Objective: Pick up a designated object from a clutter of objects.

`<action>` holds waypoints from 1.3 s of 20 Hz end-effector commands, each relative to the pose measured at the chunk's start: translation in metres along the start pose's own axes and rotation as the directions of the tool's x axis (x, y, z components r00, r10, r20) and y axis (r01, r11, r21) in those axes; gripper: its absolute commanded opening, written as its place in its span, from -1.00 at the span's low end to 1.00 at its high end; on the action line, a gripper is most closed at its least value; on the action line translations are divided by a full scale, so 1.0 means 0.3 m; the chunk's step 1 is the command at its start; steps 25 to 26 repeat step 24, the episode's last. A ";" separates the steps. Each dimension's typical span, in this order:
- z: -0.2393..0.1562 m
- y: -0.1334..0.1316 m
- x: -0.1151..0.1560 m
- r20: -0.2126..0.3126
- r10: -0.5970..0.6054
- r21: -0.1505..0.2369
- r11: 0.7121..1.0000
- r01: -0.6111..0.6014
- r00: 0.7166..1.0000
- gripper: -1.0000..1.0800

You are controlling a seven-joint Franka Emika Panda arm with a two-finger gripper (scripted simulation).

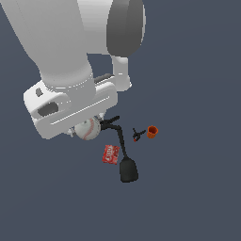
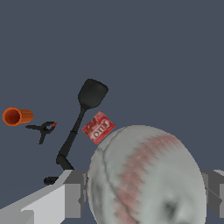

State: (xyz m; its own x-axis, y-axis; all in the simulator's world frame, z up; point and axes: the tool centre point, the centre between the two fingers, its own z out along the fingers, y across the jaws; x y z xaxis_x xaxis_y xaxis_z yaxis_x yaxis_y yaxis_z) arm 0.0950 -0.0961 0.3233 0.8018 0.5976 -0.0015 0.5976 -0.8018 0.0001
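Observation:
The designated object, a white baseball (image 1: 89, 127) with faint red stitching, sits right under the white hand in the exterior view. It fills the wrist view (image 2: 146, 175) between the two grey fingers (image 2: 75, 192), which press against its two sides. My gripper (image 2: 144, 194) is shut on the baseball; in the exterior view the hand hides most of the gripper (image 1: 86, 132). Whether the ball is off the floor I cannot tell. The rest of the clutter of objects lies just beyond it.
A flat red packet (image 1: 109, 154) (image 2: 98, 127) lies beside the ball. A black long-handled spatula (image 1: 128, 169) (image 2: 92, 94) runs from near the ball outward. Farther off lie a black clamp with red tips (image 1: 138, 134) (image 2: 41, 128) and a small orange cup (image 1: 152, 132) (image 2: 17, 116).

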 end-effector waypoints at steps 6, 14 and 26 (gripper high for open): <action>-0.229 -0.042 0.065 -0.001 0.000 0.000 1.000 0.000 1.000 -1.00; -0.354 -0.060 0.105 -0.001 0.000 0.000 1.000 0.000 1.000 -1.00; -0.389 -0.063 0.119 -0.002 -0.001 0.000 1.000 0.001 1.000 -1.00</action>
